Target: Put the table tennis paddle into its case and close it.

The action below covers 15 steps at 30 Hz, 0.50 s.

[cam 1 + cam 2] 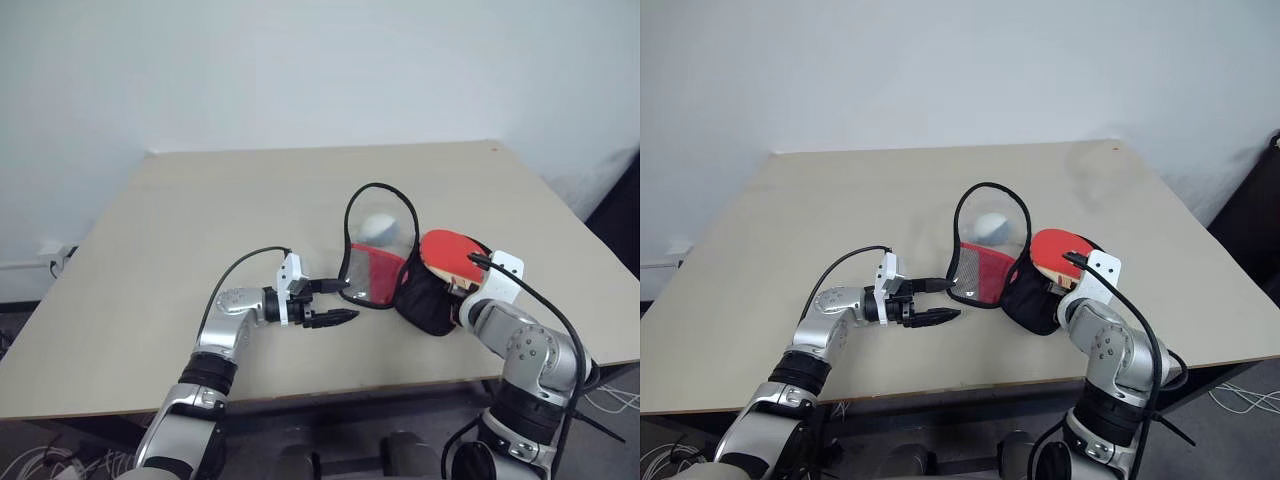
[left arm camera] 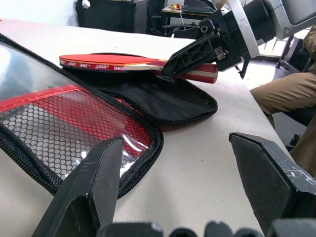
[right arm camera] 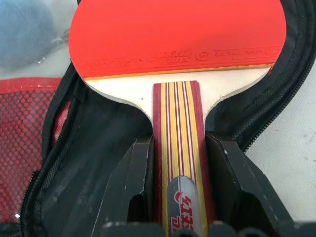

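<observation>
From the eye views, the case (image 1: 400,272) lay open near the table's (image 1: 150,250) front edge, its flap raised. The left gripper (image 1: 338,300), fingers spread, held nothing just beside the flap.

In the right wrist view, the right gripper (image 3: 180,190) clamped the paddle (image 3: 177,54) by its handle, blade over the case's open half. Insertion was under way; next, the paddle probably needed lowering in flat.

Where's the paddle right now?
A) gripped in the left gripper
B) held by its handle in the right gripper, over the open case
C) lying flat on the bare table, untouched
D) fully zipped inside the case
B: the right gripper is shut on the striped handle of the table tennis paddle, whose red face sits over the open black half of the case, and the left gripper is open and holds nothing.
</observation>
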### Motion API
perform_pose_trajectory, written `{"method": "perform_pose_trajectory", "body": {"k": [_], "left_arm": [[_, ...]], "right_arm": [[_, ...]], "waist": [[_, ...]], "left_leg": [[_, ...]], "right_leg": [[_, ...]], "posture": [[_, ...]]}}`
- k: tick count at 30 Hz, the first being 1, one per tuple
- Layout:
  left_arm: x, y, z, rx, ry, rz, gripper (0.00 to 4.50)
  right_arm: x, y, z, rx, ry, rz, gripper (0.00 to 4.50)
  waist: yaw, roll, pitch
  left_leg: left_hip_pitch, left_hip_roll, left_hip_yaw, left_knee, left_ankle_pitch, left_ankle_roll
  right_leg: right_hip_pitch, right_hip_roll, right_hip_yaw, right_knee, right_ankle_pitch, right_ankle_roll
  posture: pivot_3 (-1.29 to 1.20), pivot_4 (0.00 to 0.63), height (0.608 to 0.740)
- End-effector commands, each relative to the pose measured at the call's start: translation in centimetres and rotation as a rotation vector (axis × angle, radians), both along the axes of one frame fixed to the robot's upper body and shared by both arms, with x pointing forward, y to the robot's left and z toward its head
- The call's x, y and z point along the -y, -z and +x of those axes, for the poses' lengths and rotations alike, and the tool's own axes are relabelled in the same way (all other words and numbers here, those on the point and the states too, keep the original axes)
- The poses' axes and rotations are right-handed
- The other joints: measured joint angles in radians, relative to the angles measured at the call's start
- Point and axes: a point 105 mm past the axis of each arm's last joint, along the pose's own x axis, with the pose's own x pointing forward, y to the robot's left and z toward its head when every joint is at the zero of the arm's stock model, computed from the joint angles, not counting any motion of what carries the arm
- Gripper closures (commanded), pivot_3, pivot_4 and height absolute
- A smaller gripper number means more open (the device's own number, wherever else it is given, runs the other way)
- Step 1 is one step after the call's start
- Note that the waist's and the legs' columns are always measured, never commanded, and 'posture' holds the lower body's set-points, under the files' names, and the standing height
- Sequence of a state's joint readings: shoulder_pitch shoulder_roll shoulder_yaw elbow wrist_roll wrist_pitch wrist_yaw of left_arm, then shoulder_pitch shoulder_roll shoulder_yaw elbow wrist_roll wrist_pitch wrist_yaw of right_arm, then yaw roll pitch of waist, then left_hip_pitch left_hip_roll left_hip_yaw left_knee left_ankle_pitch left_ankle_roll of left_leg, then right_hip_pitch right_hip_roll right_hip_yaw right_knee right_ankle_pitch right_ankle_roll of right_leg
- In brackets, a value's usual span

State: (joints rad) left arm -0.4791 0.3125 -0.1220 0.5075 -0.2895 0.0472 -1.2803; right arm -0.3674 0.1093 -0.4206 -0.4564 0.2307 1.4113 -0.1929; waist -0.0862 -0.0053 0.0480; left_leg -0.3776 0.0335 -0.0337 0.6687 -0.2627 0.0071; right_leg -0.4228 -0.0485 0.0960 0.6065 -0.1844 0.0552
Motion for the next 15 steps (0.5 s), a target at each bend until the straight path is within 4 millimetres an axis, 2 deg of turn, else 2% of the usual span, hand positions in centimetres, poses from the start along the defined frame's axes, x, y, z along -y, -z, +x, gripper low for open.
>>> {"method": "perform_pose_trajectory", "body": {"k": [1,5,15], "left_arm": [[0.3,-1.3,0.2,0.060,0.010,-0.010,0.86],[0.3,-1.3,0.3,0.060,0.012,-0.008,0.86],[0.7,-1.3,0.3,0.060,0.024,-0.007,0.86]], "right_arm": [[1.3,-0.2,-0.8,-0.012,0.052,-0.034,3.32],[1.2,-0.8,-1.3,-0.007,0.032,-0.050,3.32],[2.8,-2.7,-1.6,0.069,0.068,-0.139,3.32]], "waist": [[0.000,0.000,0.000],[0.002,0.000,0.000],[0.003,0.001,0.001]], "left_leg": [[0.000,0.000,0.000,0.000,0.000,0.000],[-0.001,0.000,-0.001,-0.002,0.000,0.000],[-0.001,0.000,-0.001,-0.003,0.000,0.000]], "right_leg": [[0.000,0.000,0.000,0.000,0.000,0.000],[-0.001,0.000,0.000,0.000,-0.001,0.001],[-0.002,0.000,-0.001,0.000,-0.001,0.002]], "posture": [[0.00,0.000,0.740],[0.00,0.000,0.740],[0.00,0.000,0.740]]}}
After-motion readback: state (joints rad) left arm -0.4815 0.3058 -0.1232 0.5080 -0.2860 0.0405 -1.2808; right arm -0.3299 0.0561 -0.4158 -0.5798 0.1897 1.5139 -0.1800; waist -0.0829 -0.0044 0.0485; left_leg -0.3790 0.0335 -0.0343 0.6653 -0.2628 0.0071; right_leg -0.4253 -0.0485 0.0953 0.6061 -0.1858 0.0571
